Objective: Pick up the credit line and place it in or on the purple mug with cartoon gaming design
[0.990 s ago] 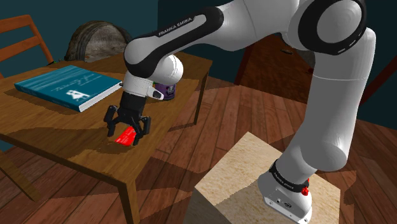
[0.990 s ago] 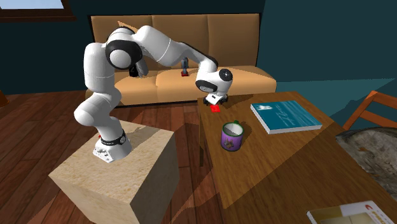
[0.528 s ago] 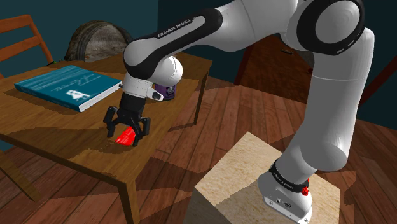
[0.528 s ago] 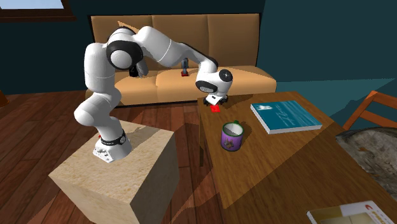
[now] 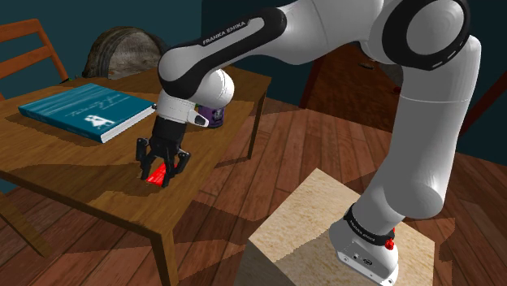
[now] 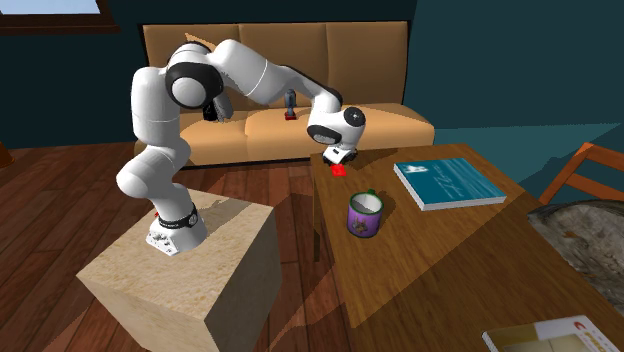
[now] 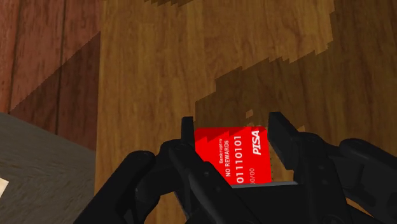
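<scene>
red card [image 7: 236,156]: the "credit line", printed with pisa and a row of digits; it sits between my fingers at a corner of the wooden table [image 5: 73,166]
gripper [image 7: 232,129]: the fingers touch two opposite edges of the card, so i read the hand as clamped on it
what changed: over the last half second the fingers have drawn in and the gaps beside the card have gone; the arm has hardly shifted
height: card looks at or barely off the wood, i cannot tell which
meaning: the grasp seems made, so i judge the lift comes next, then the carry
purple mug [image 6: 366,215]: upright, mouth open, well apart from the card, further along the same table edge
teal book [image 6: 447,183]: flat, beyond the mug, clear of my path
risk: a thin card pinched by its edges may tilt or slip; i would rise slowly before swinging over
</scene>
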